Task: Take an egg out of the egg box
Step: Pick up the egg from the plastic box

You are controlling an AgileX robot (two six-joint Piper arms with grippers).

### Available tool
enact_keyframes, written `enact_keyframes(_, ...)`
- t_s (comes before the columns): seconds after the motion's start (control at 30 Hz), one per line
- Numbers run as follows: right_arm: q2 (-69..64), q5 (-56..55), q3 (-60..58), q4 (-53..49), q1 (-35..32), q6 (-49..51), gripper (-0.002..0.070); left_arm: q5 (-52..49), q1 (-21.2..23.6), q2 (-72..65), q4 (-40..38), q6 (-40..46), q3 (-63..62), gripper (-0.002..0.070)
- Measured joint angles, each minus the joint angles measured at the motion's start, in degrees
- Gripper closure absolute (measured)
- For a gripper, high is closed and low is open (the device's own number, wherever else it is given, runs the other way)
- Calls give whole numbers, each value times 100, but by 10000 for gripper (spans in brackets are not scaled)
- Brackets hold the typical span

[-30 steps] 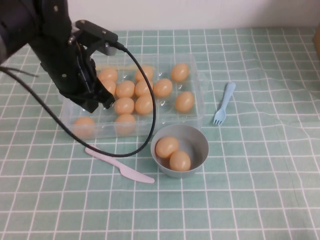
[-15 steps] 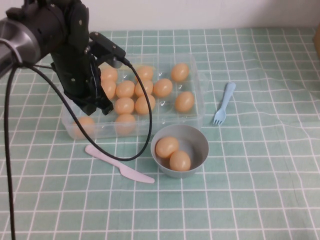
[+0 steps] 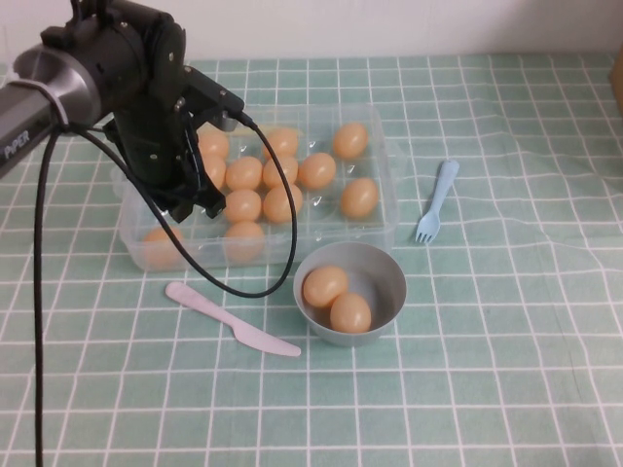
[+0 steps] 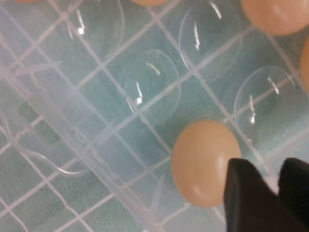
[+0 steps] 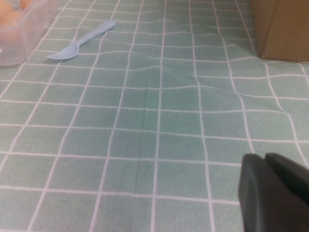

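1. The egg box (image 3: 384, 209) lies with its long axis across the table, left to right in the high view, on the green checked tablecloth (image 3: 506, 370). It is open on top.
2. The egg (image 4: 205, 162) nearest the left gripper sits in a cup by the box's front wall, at the left end. In the high view (image 3: 162, 245) it appears partly under the arm. Its long axis runs roughly along the box wall.
3. Other eggs fill the middle cups; several cups near the left end stand empty, seen through the left wrist view.
4. Compared with a second ago, the left arm has come lower over the box and stands more upright. Its cable (image 3: 282, 243) now hangs in a narrower loop over the box front.
5. Half a second ago the arm was nearly in the same place; the shift since is slight. The eggs, bowl and cutlery have not moved.
6. The left gripper (image 4: 270, 193) hovers over the left front part of the box. Its fingers (image 4: 246, 198) stand almost together, with only a narrow gap, and grasp nothing. One fingertip overlaps the egg's edge in the left wrist view; contact cannot be told.
7. The right gripper (image 5: 275, 193) is parked low over the cloth, well to the right of the box, fingers together and empty.
8. A grey bowl (image 3: 387, 268) with two eggs stands just in front of the box. A pink knife (image 3: 232, 319) lies to its left, a blue fork (image 3: 435, 201) to the box's right.
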State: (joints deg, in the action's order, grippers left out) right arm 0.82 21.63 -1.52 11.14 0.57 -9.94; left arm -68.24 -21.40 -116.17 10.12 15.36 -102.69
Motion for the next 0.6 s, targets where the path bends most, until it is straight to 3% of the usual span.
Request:
enact_keyframes(0.1,0,0,0,0,0,0,694,85,0,-89,0,-11,-27,410)
enact_keyframes(0.23,0,0,0,0,0,0,694,140,0,-201,40,-37,-42,269)
enact_keyframes(0.6,0,0,0,0,0,0,694,79,0,-511,340,-499,-318,227)
